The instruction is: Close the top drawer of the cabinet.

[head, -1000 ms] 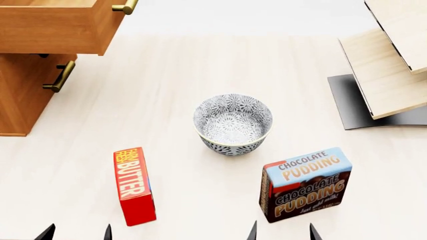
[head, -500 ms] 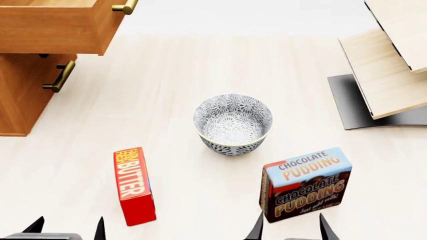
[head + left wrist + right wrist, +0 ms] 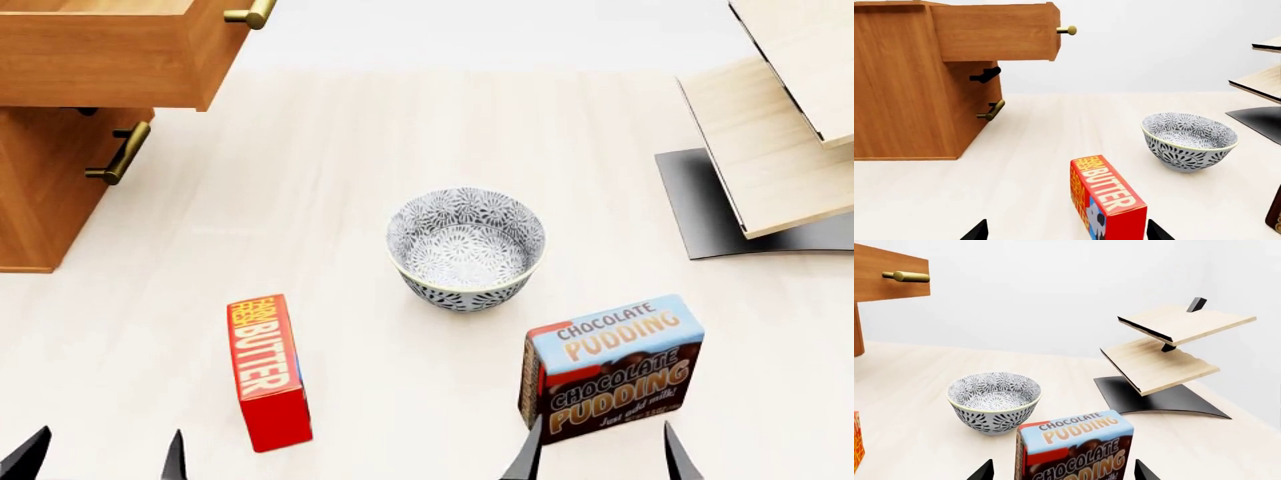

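Observation:
The top drawer (image 3: 107, 55) of the orange-brown cabinet (image 3: 47, 190) stands pulled out at the head view's far left, its brass bar handle (image 3: 251, 14) facing right. It also shows in the left wrist view (image 3: 997, 32) and partly in the right wrist view (image 3: 887, 275). My left gripper (image 3: 100, 458) is open and empty at the bottom edge, left of the butter box. My right gripper (image 3: 598, 452) is open, its fingertips either side of the pudding box's near end. Both are far from the drawer.
A red butter box (image 3: 268, 372), a patterned bowl (image 3: 466, 247) and a chocolate pudding box (image 3: 613, 366) stand on the pale table (image 3: 347, 150). A slanted wooden shelf rack (image 3: 781, 130) on a black base is at the right. The lower drawer handle (image 3: 120, 153) is below.
The left fingertips have slid left and slightly higher in the head view. The right fingertips have risen a little and moved right. The drawer has not moved.

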